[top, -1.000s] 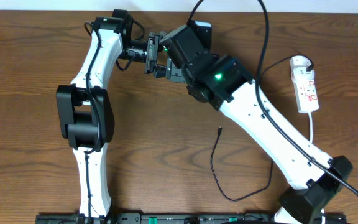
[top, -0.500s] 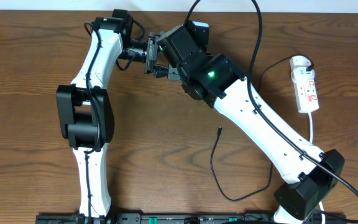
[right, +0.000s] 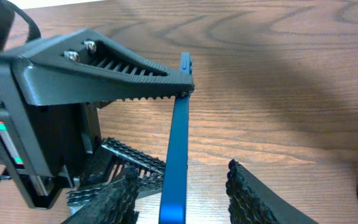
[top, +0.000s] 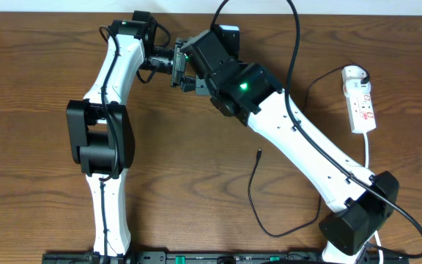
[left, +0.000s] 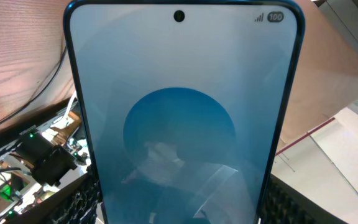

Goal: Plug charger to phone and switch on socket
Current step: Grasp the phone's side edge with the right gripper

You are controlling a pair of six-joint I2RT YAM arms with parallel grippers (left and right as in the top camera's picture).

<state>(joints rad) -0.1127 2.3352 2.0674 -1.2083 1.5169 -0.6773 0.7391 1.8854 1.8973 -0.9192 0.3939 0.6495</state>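
Left hand (top: 178, 67) pinches the slim blue-screened phone (left: 179, 124) edge-on — right hand (right: 182, 175) straddles it, fingers spread either side.

Phone (left: 179, 124) on edge; charger (top: 251, 192) loose; socket (top: 361, 104) far right.

Dark brown wood-grain table (top: 28, 169), even light; pale strip (top: 387, 6) along far edge

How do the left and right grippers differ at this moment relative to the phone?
The left gripper is clamped on the phone across its width; the right gripper only straddles it, with gaps on both sides. The left gripper's camera sees the phone face-on; the right gripper's sees it edge-on. Shared: both have the phone between their jaws.
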